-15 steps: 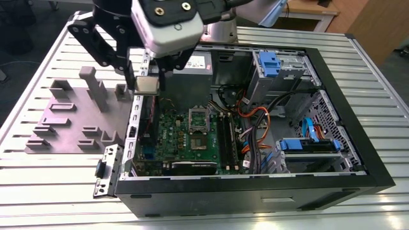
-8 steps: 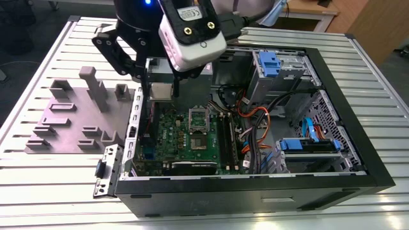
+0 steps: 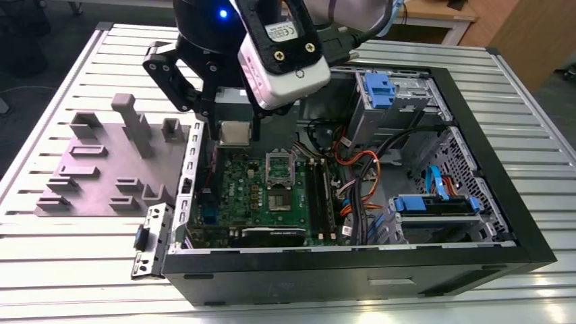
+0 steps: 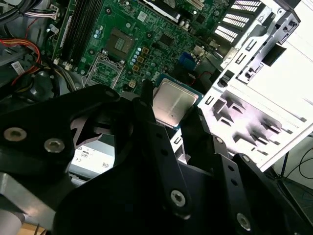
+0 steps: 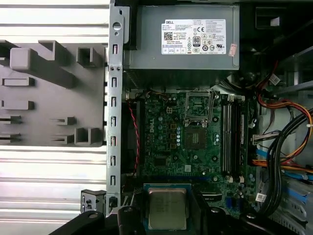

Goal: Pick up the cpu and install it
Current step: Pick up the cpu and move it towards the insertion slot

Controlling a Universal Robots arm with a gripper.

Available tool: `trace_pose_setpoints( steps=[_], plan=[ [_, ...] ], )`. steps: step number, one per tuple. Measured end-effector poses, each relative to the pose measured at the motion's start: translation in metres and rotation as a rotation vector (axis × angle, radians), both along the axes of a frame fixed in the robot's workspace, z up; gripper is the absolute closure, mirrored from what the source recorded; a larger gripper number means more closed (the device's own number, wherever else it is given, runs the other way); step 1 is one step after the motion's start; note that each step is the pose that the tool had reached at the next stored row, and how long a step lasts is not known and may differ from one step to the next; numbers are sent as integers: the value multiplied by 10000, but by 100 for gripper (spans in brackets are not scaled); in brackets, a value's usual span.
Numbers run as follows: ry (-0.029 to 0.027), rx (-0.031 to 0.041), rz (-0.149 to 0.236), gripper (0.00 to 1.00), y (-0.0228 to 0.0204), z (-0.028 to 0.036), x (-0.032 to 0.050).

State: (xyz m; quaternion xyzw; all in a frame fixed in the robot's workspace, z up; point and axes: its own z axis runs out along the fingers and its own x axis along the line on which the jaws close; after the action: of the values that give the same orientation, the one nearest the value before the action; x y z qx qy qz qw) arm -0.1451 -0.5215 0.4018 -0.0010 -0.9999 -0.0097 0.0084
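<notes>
The cpu (image 3: 234, 133), a small flat square chip with a silver-grey top, hangs between the black fingers of my gripper (image 3: 231, 128), which is shut on it. It sits above the case's edge nearest the fixture plate, over the green motherboard (image 3: 241, 192). In both wrist views the cpu (image 4: 172, 104) (image 5: 167, 208) is level in the gripper (image 4: 171, 108) (image 5: 167, 218). The socket (image 3: 280, 181) (image 5: 198, 133) (image 4: 120, 42) lies open on the board with its metal frame (image 5: 199, 105) (image 4: 104, 66) lifted, apart from the chip.
The open black computer case (image 3: 504, 202) lies on a slatted metal table (image 3: 81, 277). Inside are RAM slots (image 5: 230, 132), orange and black cables (image 3: 355, 165), blue drive bays (image 3: 436, 204) and a power supply (image 5: 188, 44). A grey fixture plate (image 3: 99, 172) with upright blocks stands on the exterior view's left.
</notes>
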Motion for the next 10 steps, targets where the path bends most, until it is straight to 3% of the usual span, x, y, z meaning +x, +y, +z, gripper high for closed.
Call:
trace_pose_setpoints(
  steps=[10],
  plan=[
    [0, 0, 1, 53, 0, -14, 1]
  ],
)
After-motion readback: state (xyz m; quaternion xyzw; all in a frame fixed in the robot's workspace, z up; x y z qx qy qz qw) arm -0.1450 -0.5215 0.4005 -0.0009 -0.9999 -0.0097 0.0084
